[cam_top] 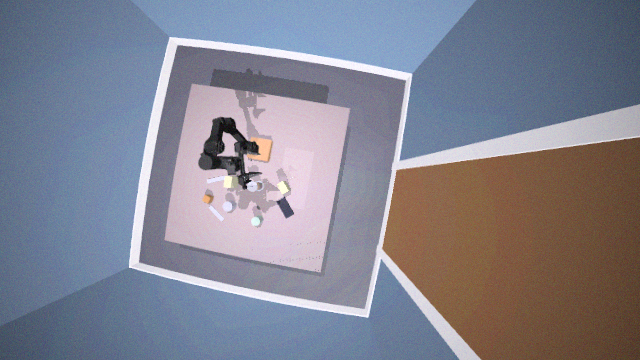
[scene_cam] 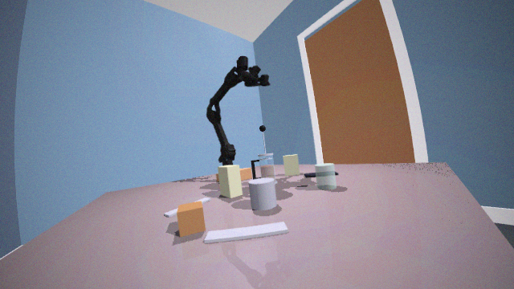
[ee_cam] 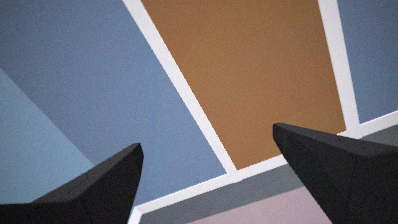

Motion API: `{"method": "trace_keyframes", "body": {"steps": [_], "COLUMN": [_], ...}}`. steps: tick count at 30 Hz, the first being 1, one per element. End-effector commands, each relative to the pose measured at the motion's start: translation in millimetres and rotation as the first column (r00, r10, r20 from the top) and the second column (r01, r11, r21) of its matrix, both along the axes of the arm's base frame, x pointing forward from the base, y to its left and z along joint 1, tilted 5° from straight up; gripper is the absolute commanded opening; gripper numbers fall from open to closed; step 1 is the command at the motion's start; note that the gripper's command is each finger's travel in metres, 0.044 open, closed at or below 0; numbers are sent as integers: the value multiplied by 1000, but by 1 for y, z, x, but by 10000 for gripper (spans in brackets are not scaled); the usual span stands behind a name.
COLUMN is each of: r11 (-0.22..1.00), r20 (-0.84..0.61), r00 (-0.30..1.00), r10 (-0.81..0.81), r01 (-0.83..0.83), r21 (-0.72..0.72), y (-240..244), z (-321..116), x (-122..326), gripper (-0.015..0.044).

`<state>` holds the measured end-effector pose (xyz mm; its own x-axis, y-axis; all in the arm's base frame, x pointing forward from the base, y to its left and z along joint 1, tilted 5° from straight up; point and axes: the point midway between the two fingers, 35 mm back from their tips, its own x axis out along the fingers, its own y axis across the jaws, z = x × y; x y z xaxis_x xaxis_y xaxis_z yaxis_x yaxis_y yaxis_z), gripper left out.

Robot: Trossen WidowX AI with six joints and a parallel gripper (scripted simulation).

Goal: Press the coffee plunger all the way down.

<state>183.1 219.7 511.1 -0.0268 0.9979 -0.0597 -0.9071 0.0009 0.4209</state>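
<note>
The coffee press (scene_cam: 267, 172) (cam_top: 257, 186) stands upright on the table, a clear glass with brown contents low inside and a black handle (scene_cam: 253, 168). Its plunger is up: the thin rod rises well above the lid to a round black knob (scene_cam: 262, 128). My gripper (ee_cam: 207, 139) is open and empty, with both dark fingers wide apart in the wrist view. In the exterior view it hangs high above the press and points roughly level. The wrist view shows walls, the door and a table edge; the press is not in it.
A pale yellow block (cam_top: 230, 182) (scene_cam: 230, 181) and a grey cylinder (cam_top: 228, 206) (scene_cam: 263, 194) stand near the press. Another yellow block (cam_top: 284, 187) (scene_cam: 291, 164), a dark slab (cam_top: 285, 207), a mint cylinder (cam_top: 256, 221) (scene_cam: 325, 177) and a flat orange block (cam_top: 262, 149) surround it.
</note>
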Motion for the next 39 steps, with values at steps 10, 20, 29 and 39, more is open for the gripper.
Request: {"method": "trace_keyframes", "body": {"steps": [10, 20, 29, 39], "r11": [865, 334, 96, 103], "r20": [32, 255, 374, 374], "r00": [880, 471, 317, 324], "r10": [-474, -844, -871, -869], "r01": [472, 835, 858, 858], "r21": [-171, -437, -504, -504], "y": [-41, -145, -188, -187], "z": [-72, -187, -240, -284], "x": [48, 70, 58, 52], "gripper": [440, 440, 440, 440]}}
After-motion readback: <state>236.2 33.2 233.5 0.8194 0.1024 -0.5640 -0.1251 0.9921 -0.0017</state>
